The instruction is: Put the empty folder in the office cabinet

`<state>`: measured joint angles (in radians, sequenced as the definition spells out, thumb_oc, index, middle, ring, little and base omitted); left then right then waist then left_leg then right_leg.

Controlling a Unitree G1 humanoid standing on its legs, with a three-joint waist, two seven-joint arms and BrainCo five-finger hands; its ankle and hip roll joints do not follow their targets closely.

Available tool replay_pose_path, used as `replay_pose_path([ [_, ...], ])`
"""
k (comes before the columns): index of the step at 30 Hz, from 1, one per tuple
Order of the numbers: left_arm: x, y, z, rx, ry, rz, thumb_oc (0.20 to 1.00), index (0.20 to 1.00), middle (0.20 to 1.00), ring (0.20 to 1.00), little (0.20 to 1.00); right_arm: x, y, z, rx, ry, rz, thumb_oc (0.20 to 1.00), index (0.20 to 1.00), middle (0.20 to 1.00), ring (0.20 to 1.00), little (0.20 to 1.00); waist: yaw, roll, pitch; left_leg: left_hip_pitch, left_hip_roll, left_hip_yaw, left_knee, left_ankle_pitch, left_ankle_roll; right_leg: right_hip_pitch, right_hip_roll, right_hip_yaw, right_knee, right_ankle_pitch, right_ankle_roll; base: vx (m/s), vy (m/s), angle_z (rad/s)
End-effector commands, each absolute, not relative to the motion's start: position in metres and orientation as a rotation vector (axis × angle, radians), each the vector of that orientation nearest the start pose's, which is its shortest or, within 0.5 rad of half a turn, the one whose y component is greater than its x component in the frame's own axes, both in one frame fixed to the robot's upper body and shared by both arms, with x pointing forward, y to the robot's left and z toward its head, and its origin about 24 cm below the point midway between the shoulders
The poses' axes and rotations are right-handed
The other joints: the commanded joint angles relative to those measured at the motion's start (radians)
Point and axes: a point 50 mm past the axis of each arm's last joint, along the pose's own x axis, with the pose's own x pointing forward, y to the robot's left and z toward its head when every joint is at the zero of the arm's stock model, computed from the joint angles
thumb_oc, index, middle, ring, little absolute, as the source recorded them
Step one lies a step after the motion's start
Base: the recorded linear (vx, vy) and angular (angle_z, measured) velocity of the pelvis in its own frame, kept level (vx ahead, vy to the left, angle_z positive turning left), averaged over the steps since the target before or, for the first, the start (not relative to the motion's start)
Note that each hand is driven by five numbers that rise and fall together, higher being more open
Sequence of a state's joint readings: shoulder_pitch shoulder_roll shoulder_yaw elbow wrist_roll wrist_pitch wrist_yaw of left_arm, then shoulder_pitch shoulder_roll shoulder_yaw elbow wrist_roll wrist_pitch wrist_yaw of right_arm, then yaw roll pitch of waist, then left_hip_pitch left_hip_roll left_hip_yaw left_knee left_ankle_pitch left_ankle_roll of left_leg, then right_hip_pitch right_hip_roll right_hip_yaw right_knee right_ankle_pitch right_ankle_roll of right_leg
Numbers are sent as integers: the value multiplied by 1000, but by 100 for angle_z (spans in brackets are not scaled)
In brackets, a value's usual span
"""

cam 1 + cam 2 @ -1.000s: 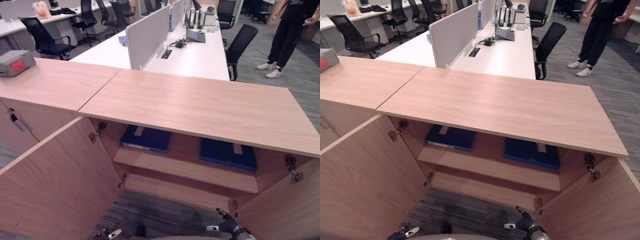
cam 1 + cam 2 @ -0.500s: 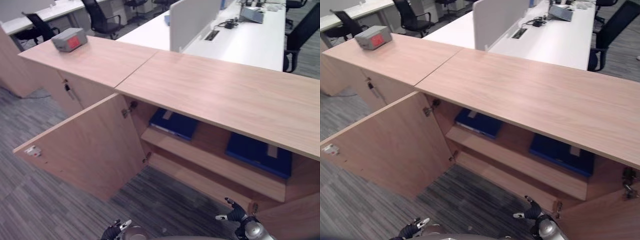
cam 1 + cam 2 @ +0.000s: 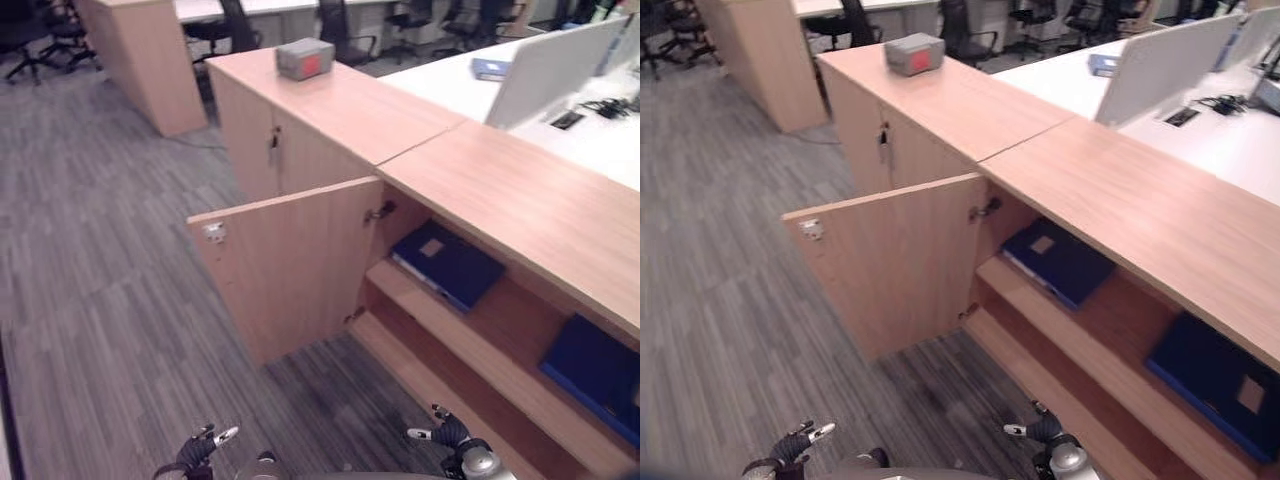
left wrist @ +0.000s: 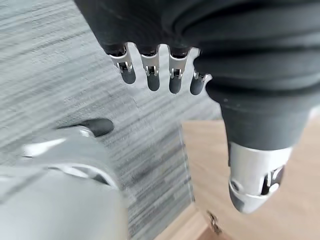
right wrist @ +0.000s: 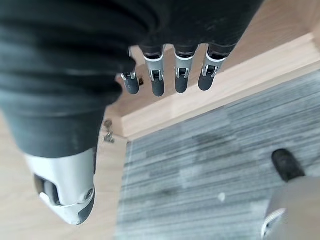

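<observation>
Folders (image 3: 447,264), flat blue, on wooden cabinet (image 3: 300,270) shelf; door open

Two blue folders (image 3: 447,264) (image 3: 598,368) lie flat on the cabinet shelf (image 3: 470,335).

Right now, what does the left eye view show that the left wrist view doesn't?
Left eye view: a blue folder and a second blue folder on the open cabinet's shelf, the swung-out door, a grey box on top. Left wrist view: the left hand close up, fingers straight, holding nothing. Both: grey carpet and cabinet wood.
</observation>
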<state>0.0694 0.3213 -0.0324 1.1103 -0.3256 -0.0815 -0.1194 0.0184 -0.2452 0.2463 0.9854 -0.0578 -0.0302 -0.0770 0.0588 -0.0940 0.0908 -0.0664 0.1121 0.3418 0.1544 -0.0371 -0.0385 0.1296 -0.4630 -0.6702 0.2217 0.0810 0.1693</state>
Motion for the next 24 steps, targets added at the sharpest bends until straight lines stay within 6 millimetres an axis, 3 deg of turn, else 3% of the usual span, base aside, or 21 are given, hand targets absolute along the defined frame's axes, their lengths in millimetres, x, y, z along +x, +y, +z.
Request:
replay_pose_path([
  [1, 109, 269, -139, 16, 990, 212, 1000, 1000, 1000, 1000, 1000, 150, -229, -135, -398, 932, -20, 1000, 1000, 1000, 1000, 1000, 23, 40, 25, 143, 56, -57, -100, -43, -68, -96, -20, 53, 3, 74, 91, -59, 137, 40],
  [3, 116, 269, -137, 8, 969, 214, 1000, 1000, 1000, 1000, 1000, 149, -230, -135, -380, 931, -40, 1000, 1000, 1000, 1000, 1000, -9, 49, 34, 131, 33, -119, -116, -28, -56, -143, 55, 232, 4, 49, 87, -22, 170, 48],
  [5, 119, 268, -137, 7, 970, 214, 1000, 1000, 1000, 1000, 1000, 145, -231, -137, -357, 946, -55, 1000, 1000, 1000, 1000, 1000, -28, 66, 38, 131, 8, -175, -134, -13, -38, -180, 172, 382, 13, -44, 70, 50, 217, 93],
  [6, 118, 268, -138, 17, 981, 207, 1000, 1000, 1000, 1000, 1000, 142, -231, -138, -348, 954, -59, 1000, 1000, 1000, 1000, 1000, -31, 71, 38, 132, -4, -198, -140, -11, -29, -177, 205, 390, 19, -77, 57, 57, 139, 108],
  [8, 119, 266, -139, 32, 988, 195, 1000, 1000, 1000, 1000, 1000, 141, -230, -139, -342, 957, -62, 1000, 1000, 1000, 1000, 1000, -29, 72, 36, 128, -18, -230, -144, -6, -20, -168, 223, 361, 11, -99, 30, 28, 19, 107],
  [10, 121, 263, -139, 33, 983, 186, 1000, 1000, 1000, 1000, 1000, 137, -231, -140, -335, 966, -65, 1000, 1000, 1000, 1000, 1000, -36, 65, 34, 127, -35, -261, -145, -6, -18, -147, 235, 376, -36, -105, 27, 3, -36, 79],
  [17, 105, 251, -148, -9, 1022, 189, 1000, 1000, 1000, 1000, 1000, 111, -238, -149, -372, 1066, -45, 1000, 1000, 1000, 1000, 1000, -23, 66, -13, 159, -38, -250, -194, 9, -37, -33, 246, 362, -213, -70, 33, 57, -33, 13],
  [24, 97, 244, -152, -32, 1043, 204, 1000, 1000, 1000, 1000, 1000, 97, -242, -153, -319, 1109, -105, 1000, 1000, 1000, 1000, 1000, -26, 64, -28, 184, -33, -239, -229, 19, -50, 3, 249, 344, -276, -46, 40, 21, -24, -5],
])
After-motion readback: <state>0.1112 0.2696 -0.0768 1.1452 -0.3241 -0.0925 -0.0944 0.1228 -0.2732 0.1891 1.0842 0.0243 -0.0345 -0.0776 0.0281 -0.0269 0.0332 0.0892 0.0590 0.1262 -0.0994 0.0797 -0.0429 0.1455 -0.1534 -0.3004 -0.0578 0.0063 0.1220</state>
